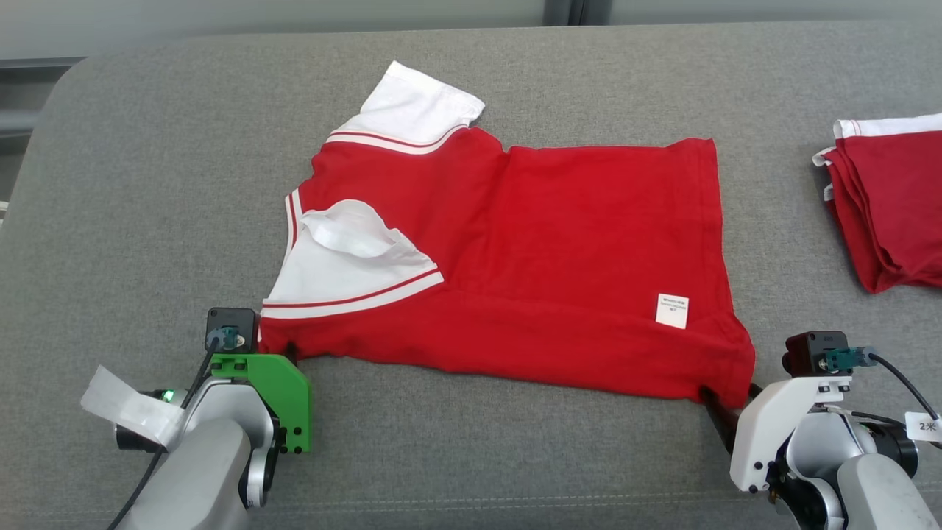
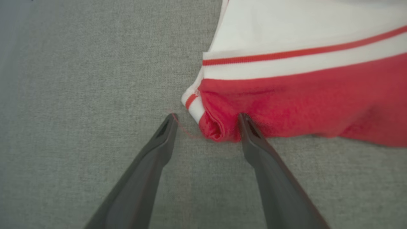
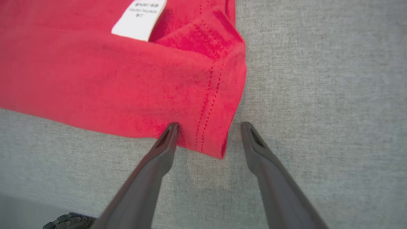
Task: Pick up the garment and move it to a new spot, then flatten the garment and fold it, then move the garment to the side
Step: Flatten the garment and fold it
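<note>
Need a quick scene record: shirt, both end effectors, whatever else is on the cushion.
surface: grey cushion
shirt: red, white sleeves, spread out
left end effector: open, jaws astride near sleeve-side corner
right end effector: open, jaws astride near hem corner
label: white, by hem corner
other: folded red pile, far right

Garment point(image 1: 530, 265) on table point(image 1: 147, 206), pile point(image 1: 894, 206) rightward.

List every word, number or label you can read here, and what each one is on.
"2米": white tag at the lower right edge of the head view.
White label on the red garment: several printed lines, too small and blurred to read in the head and right wrist views.
</note>
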### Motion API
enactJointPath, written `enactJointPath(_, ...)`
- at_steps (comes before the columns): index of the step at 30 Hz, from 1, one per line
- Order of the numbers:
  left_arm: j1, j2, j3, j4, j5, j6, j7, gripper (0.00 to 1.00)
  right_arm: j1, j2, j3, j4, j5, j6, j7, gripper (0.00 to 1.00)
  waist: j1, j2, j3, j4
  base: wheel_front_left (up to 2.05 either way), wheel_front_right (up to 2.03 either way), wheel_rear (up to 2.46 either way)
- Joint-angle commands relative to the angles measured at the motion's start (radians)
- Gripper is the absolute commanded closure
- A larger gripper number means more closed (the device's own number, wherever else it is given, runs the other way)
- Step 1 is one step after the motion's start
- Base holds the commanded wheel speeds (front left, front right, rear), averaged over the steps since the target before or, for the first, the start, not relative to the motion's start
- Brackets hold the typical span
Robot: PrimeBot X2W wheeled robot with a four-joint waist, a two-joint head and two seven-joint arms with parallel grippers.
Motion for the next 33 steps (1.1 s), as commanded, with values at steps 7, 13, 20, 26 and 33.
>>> enactJointPath(7,-0.02,-0.018,0.001,0.045,-0.024,-0.017,-0.002,0.88,-0.036,-0.006,0.029,0.053,0.014,0.0,-0.007,0.27,0.0,0.0,0.026,0.0,0.0,0.0,0.0)
enactJointPath(13,-0.023,-0.032,-0.002,0.066,-0.038,-0.029,-0.011,1.0,-0.04,-0.016,0.049,0.065,0.022,0.0,-0.008,1.0,0.0,0.0,0.02,0.004,0.0,0.0,0.0)
enactJointPath(20,0.009,-0.037,0.005,0.063,-0.054,-0.028,-0.034,1.0,-0.022,-0.042,0.049,0.047,0.037,0.0,-0.004,1.0,0.0,0.0,-0.011,0.007,0.0,0.0,0.0)
enactJointPath(26,0.068,-0.042,0.012,0.02,-0.073,-0.013,-0.053,1.0,-0.005,-0.07,0.024,0.028,0.038,-0.001,0.009,1.0,0.0,0.0,-0.047,0.011,0.0,0.0,0.0)
enactJointPath(33,0.156,-0.025,0.014,-0.062,-0.095,0.017,-0.041,1.0,0.028,-0.094,-0.007,-0.003,0.044,-0.001,0.049,1.0,0.0,0.0,-0.083,0.021,0.0,0.0,0.0)
